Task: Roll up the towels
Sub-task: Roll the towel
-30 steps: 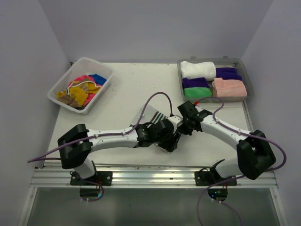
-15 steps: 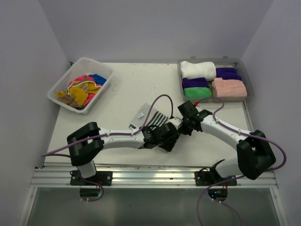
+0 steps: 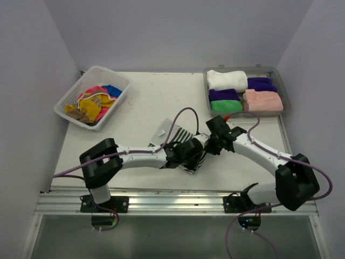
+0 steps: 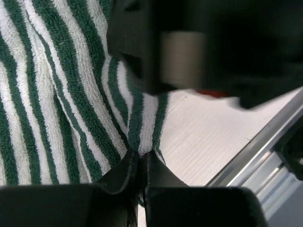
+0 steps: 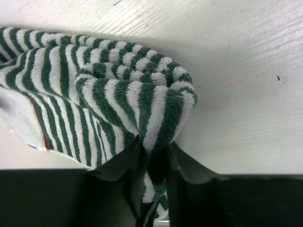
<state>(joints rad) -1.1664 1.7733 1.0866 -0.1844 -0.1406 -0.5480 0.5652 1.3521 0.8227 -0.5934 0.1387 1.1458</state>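
Top view: the striped towel lies near the middle of the tabletop, towards the near edge, partly hidden beneath the two wrists that meet over it. The left arm reaches in from the left and the right arm from the right.

Left wrist view: the left fingers are clenched on a thin edge of the striped towel, the cloth rising from the pinch in green and white bands; a dark, blurred body fills the top of the view.

Right wrist view: the right fingers grasp a bunched fold of the striped towel, which fills the narrow gap between them and bulges into a rounded loop on the tabletop.

Far left, a white basket holds loose towels. Far right, a grey tray holds rolled towels in white, purple, green and pink.
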